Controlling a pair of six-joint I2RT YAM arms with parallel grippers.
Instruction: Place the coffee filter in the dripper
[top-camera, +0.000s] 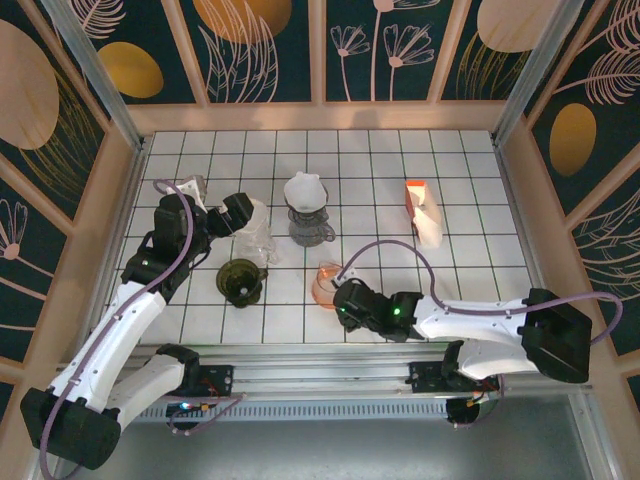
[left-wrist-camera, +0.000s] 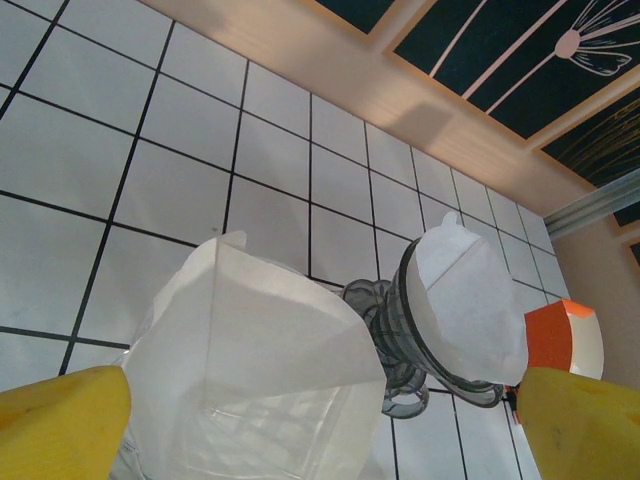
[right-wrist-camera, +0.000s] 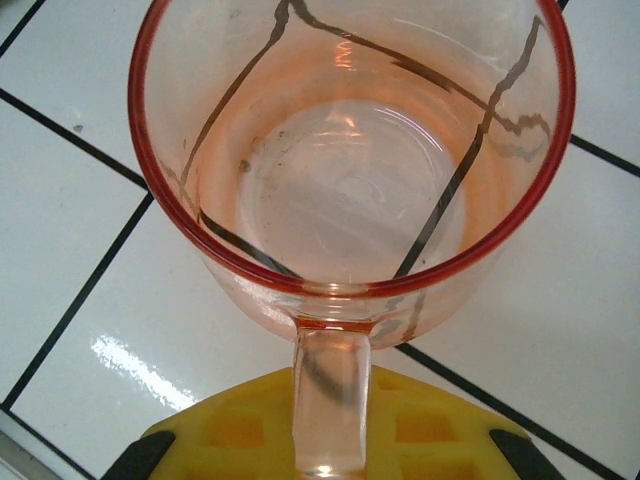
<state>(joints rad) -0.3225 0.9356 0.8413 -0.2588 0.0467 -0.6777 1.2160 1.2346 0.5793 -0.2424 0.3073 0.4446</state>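
My left pincer (left-wrist-camera: 320, 425) is wide apart, yellow fingers (left-wrist-camera: 60, 425) on either side of the white coffee filter (left-wrist-camera: 250, 350) without gripping it. The filter sits in a clear plastic bag, at 9 o'clock on the tabletop (top-camera: 470, 170). I judge it not yet seated. My right pincer (right-wrist-camera: 330, 440) is clamped on the handle of the empty pink cup (right-wrist-camera: 350, 200) at 6 o'clock, likely to steady it. The grey dripper (top-camera: 308, 210) at 12 o'clock holds its own filter. The dark dripper (top-camera: 240, 280) is at 9 o'clock of the pink cup.
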